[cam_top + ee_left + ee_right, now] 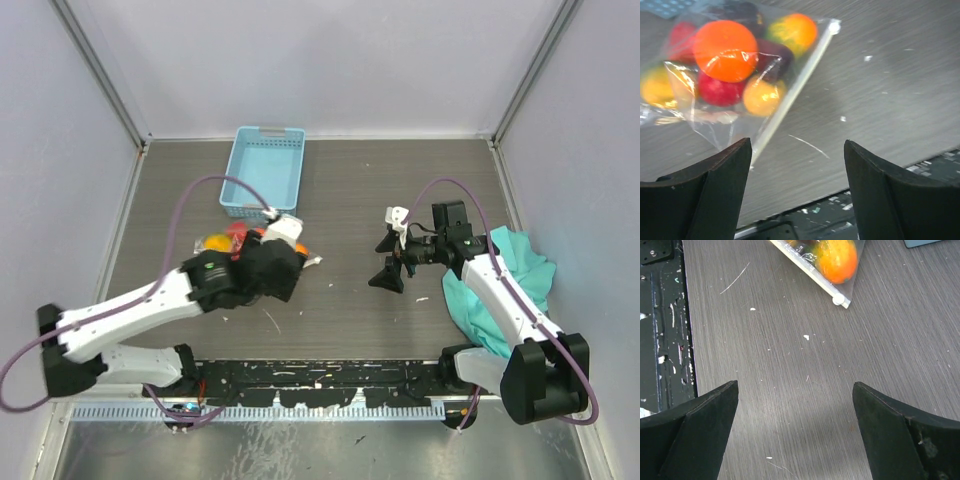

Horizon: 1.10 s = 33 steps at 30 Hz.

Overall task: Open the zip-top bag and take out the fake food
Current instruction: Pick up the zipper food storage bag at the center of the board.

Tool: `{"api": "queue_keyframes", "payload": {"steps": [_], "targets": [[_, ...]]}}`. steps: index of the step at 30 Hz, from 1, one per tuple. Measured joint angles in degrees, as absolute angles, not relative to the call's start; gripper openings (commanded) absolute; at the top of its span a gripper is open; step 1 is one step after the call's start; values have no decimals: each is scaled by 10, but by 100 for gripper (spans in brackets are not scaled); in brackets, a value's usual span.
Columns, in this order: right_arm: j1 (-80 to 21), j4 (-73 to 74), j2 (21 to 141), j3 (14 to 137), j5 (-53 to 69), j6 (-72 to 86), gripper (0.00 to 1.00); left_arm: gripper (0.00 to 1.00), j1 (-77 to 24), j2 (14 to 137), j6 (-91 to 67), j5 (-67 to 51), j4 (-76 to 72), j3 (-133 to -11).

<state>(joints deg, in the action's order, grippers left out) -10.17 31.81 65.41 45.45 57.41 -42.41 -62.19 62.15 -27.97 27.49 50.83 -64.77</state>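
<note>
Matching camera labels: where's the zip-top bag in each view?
Top external: zip-top bag left of centre, just below the blue basket, partly hidden by the left arm.
Left wrist: upper left, beyond the left gripper.
Right wrist: top edge, only one corner showing.
Shared landmark: the white zip slider at the bag's corner, clear in both wrist views; too small to tell from above.

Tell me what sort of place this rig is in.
Probably a lab test booth: plain pale walls with metal corner struts enclose a dark wood-grain table, and the food is glossy plastic in a clear zip-top bag.
</note>
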Motion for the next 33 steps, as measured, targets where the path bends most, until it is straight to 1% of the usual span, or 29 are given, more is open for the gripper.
{"api": "queue_keyframes", "payload": {"steps": [3,6,10,15,20,27,33], "targets": [[-102,318,654,458,565,-424,100,73,-653,733,-273,357,561,-702],[-102,318,654,460,555,-421,100,68,-664,824,-260,411,605,-736],[-102,316,654,468,539,-414,100,66,-671,897,-242,453,641,-748],[-102,312,655,471,520,-402,100,66,-672,936,-217,477,645,-747],[-102,312,655,472,512,-396,100,62,-672,958,-196,500,626,-733],[-102,311,656,472,505,-389,100,61,-672,1013,-183,542,606,-707],[-102,309,656,472,504,-388,100,53,-672,1046,-192,583,604,-692]]}}
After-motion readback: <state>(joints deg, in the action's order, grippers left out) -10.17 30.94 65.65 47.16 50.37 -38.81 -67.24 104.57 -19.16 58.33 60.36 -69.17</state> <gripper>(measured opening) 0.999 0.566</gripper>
